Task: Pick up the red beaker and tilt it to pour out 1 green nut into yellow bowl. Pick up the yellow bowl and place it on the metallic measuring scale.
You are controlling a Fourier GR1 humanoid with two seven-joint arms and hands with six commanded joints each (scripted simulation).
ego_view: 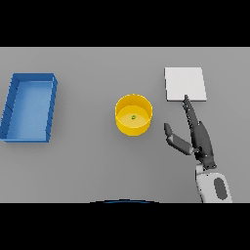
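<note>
A yellow bowl (133,114) stands upright near the middle of the table with one small green nut (133,117) inside it. The pale square measuring scale (185,84) lies flat at the back right. My right hand (199,136) is to the right of the bowl and apart from it, fingers straight and pointing toward the scale, thumb spread toward the bowl, holding nothing. One fingertip reaches the scale's near edge. No red beaker shows in the head view. My left hand is out of sight.
A blue rectangular bin (30,107) sits at the far left of the grey table (88,166), well away from the bowl and the hand.
</note>
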